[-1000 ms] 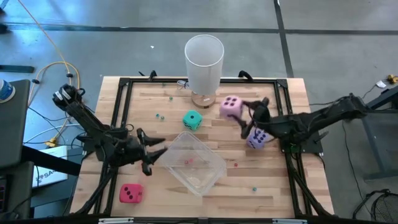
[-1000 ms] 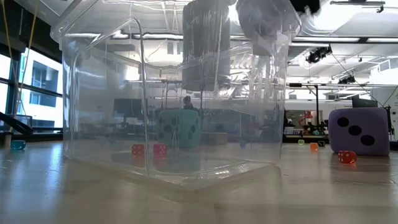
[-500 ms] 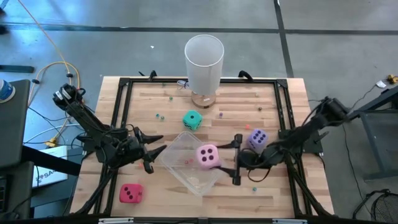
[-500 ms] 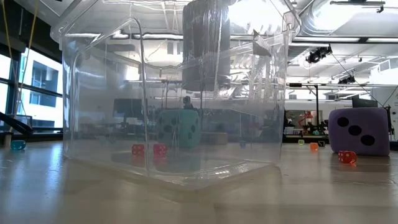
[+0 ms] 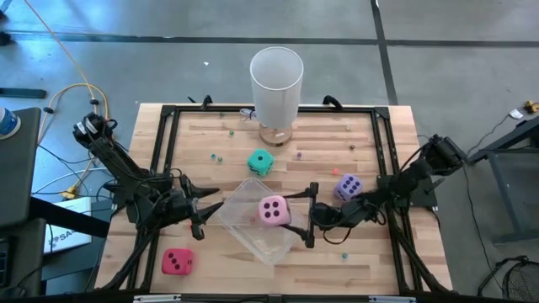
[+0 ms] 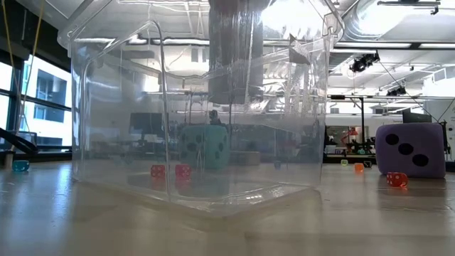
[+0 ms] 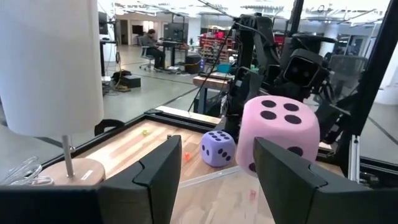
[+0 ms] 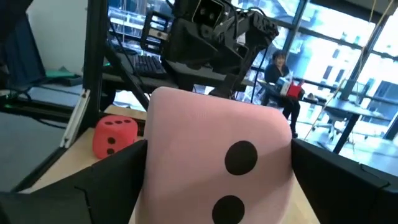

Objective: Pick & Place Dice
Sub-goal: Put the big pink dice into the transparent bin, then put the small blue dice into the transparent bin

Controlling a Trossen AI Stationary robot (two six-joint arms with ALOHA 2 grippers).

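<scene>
While the high view takes in the whole wooden table (image 5: 337, 252), it leaves the grips hard to read, and the wrist cameras fill that in. Farthest left on the table lies the red die (image 5: 177, 262), near the front edge; the right wrist view catches it too, beyond the pink one. The left gripper (image 5: 205, 210) waits just beside the left wall of the clear plastic container (image 5: 244, 229), and its own wrist view shows its fingers (image 7: 163, 171) apart with nothing between them. The teal-green die (image 5: 260, 162) sits on the boards behind the container; the low view sees it only through the clear walls. Behind that stands a white lamp (image 5: 276, 84). The pink die (image 5: 273, 210) is over the container's right side, between the fingers of the right gripper (image 5: 306, 215); in the right wrist view those fingers stand wide on either side of it, and whether they touch it cannot be told. The purple die (image 5: 348, 187) rests on the table beside the right arm.
</scene>
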